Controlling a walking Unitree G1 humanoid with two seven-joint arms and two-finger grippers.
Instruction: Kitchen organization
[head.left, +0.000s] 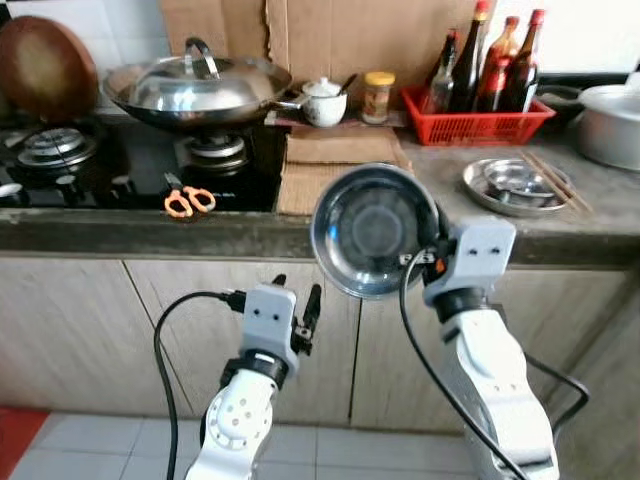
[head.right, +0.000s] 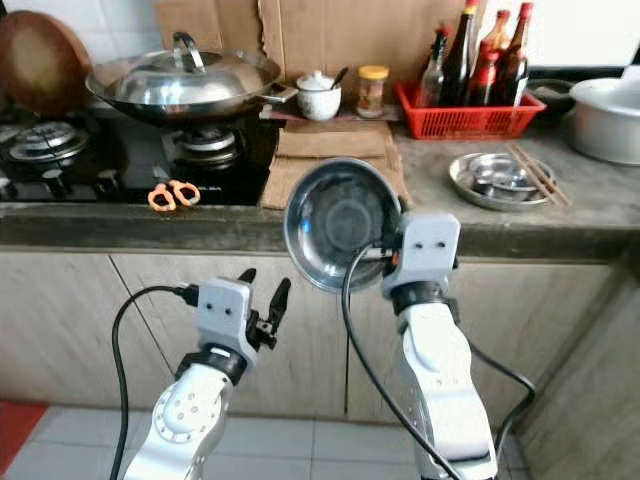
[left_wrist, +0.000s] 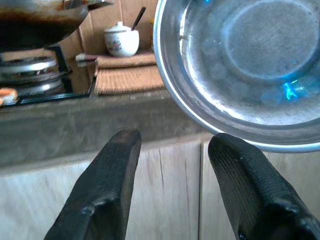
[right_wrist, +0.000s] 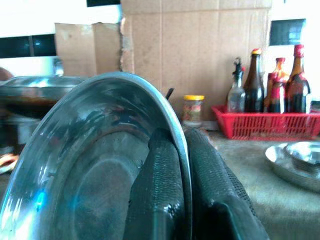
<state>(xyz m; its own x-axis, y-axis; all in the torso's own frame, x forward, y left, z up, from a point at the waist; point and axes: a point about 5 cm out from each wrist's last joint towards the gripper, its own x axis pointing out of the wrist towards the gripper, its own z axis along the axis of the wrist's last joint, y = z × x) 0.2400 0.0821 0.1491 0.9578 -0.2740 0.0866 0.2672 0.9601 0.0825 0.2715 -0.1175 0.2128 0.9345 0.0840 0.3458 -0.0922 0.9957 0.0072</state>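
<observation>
Round shiny steel bowl (head.left: 372, 231): held on edge in front of the grey stone counter (head.left: 440, 170), hollow side facing the camera, rim pinched between the jaws.
Right gripper (right_wrist: 176, 165): clamped on the bowl's right rim, one finger inside, one outside.
Left gripper (head.left: 303, 312): lower left of the bowl, near the wooden cabinet doors (head.left: 90, 330), jaws spread, holding nothing.
Orange-handled scissors (head.left: 189, 201): far left, on the black hob.
</observation>
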